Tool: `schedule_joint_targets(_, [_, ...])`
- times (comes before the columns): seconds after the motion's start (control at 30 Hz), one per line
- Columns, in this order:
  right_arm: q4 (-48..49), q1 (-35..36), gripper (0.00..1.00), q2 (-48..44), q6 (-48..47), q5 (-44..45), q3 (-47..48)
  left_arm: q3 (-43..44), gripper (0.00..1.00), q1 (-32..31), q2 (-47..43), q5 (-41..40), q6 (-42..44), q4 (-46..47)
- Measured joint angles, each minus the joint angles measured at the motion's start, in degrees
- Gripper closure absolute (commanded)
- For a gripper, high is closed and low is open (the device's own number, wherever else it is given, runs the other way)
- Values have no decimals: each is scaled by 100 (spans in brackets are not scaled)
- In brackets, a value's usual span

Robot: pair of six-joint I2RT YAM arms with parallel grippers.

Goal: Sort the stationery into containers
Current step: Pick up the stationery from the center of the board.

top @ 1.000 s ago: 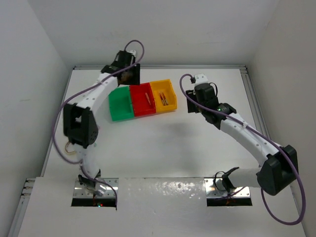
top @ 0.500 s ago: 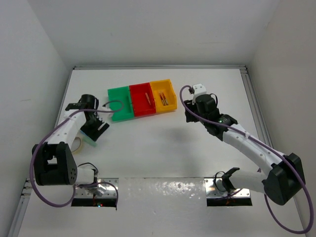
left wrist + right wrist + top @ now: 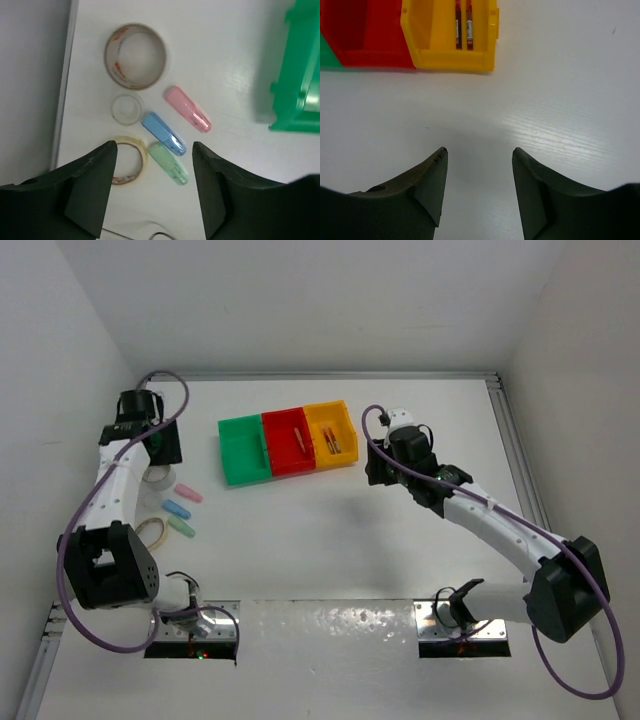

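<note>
Left gripper [image 3: 154, 151] and right gripper [image 3: 479, 152] gape empty over white table [image 3: 330, 540]; white walls [image 3: 330, 310] enclose it.

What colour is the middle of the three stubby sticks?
Blue: the stubby plastic stick, clearest in left wrist view.

You're working in a robotics lab cell. The white desk [image 3: 330, 530] is boxed in by plain white panels [image 3: 300, 300] at the back and on both sides, forming a bare enclosure. Two white-and-black arms stand on shiny metal plates [image 3: 222, 620] at the near edge, the left arm [image 3: 112, 485] and the right arm [image 3: 490, 520], and each trails a purple cable [image 3: 365, 430]. On the desk you see a joined row of green, red and yellow bins [image 3: 292, 468]. A few small stationery pieces [image 3: 177, 509] lie on the plain surface by the left panel.
</note>
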Motion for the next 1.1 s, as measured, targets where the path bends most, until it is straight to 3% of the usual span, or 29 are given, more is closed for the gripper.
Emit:
schedule_joint_targets(0.1, [4,0,48,0,413,33,22,-85,40,240,-190,-162,-1058,107])
schedule_joint_targets(0.2, [-81,0,50,2,769,173,24,-564,28,256,-385,-155,-1991,120])
schedule_joint_targets(0.27, [-234,2,51,15,994,275,55,-885,26,149,-402,-136,-2549,44])
schedule_joint_targets(0.5, [-1056,144,54,424,1456,444,874,-1023,33,28,-44,-365,-3720,-61])
schedule_joint_targets(0.7, [-1589,415,55,879,1521,726,1910,-1285,39,511,208,-323,-4253,297])
schedule_joint_targets(0.97, [-1635,647,54,815,1606,1084,1996,-1805,41,855,925,-269,-4424,769])
schedule_joint_targets(1.1, [-1694,682,54,748,1674,1261,1989,-1825,49,859,1051,-208,-4437,916])
